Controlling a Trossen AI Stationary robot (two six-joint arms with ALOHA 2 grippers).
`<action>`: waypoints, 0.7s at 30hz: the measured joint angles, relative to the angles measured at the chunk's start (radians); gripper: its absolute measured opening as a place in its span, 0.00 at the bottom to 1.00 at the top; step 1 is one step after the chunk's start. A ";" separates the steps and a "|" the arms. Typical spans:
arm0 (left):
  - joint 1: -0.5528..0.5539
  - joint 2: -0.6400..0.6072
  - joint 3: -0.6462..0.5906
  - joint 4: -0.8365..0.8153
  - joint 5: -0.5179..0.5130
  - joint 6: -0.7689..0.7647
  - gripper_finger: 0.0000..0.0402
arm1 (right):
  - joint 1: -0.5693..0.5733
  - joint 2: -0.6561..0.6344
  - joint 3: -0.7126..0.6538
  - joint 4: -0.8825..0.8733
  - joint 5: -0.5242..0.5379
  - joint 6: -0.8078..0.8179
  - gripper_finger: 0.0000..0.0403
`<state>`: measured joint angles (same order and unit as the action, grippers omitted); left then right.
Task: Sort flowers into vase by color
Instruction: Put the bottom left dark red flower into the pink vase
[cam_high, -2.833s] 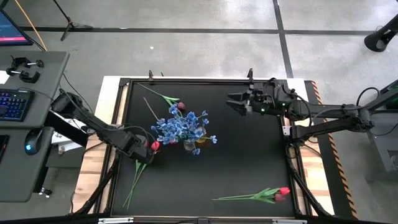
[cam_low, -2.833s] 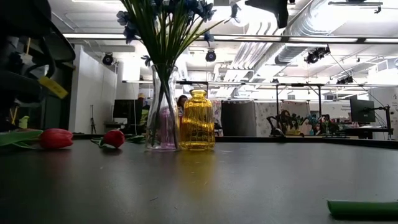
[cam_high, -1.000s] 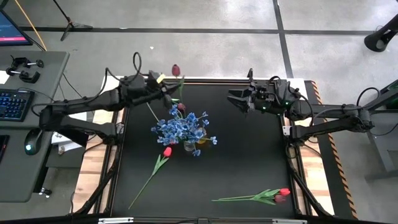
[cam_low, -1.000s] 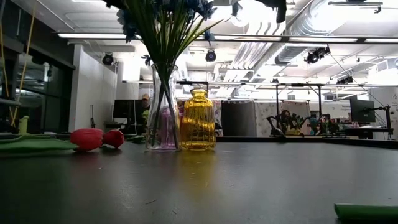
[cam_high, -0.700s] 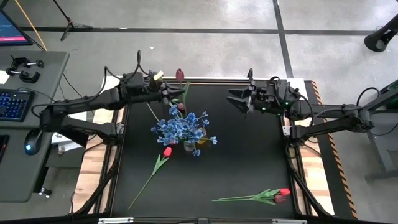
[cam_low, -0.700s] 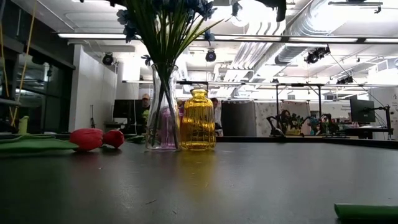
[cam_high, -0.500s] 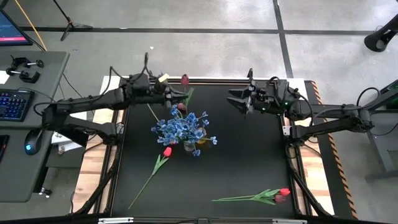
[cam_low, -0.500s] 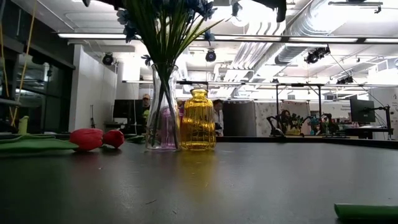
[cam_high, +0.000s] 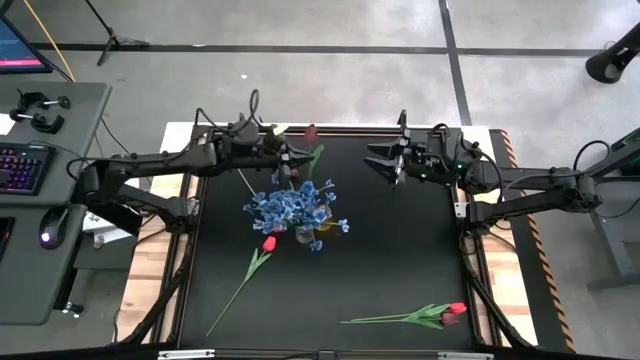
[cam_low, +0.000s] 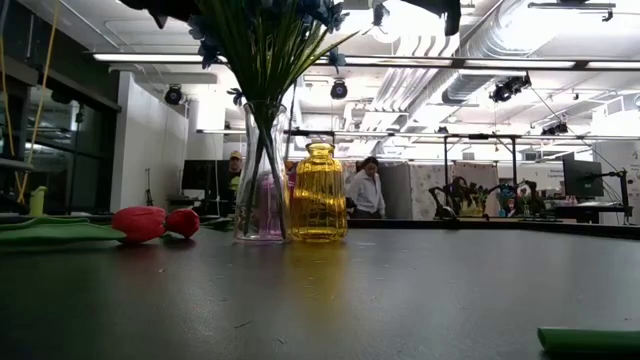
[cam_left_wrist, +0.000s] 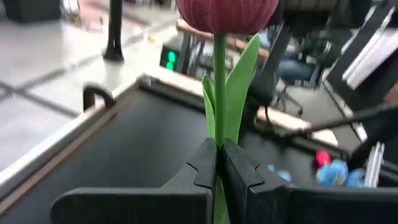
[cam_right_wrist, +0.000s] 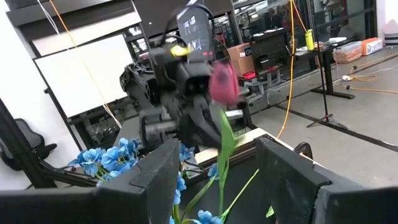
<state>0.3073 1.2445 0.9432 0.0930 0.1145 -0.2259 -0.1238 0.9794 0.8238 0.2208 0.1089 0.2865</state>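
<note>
With the blue flowers already in the clear vase, the left end effector is clamped on a maroon tulip above the surface's far edge, while other tulips lie unsorted and the right end effector hangs released.

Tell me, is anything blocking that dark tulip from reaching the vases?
Possibly. The left end effector holds the maroon tulip just beyond the blue flowers, whose blossoms spread over the vases' mouths; the yellow vase stands empty.
</note>
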 joint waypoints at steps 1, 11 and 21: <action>0.000 -0.012 0.003 0.023 -0.009 -0.003 0.00 | 0.000 0.000 0.000 0.000 0.000 0.000 0.51; 0.001 -0.108 0.021 -0.111 -0.052 0.019 0.00 | 0.000 0.000 0.000 -0.021 0.000 -0.019 0.51; 0.001 -0.103 0.021 -0.140 -0.101 0.029 0.00 | -0.001 0.000 0.000 -0.051 0.000 -0.026 0.51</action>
<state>0.3084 1.1412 0.9638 -0.0471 0.0137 -0.1974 -0.1244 0.9794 0.8238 0.1701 0.1089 0.2604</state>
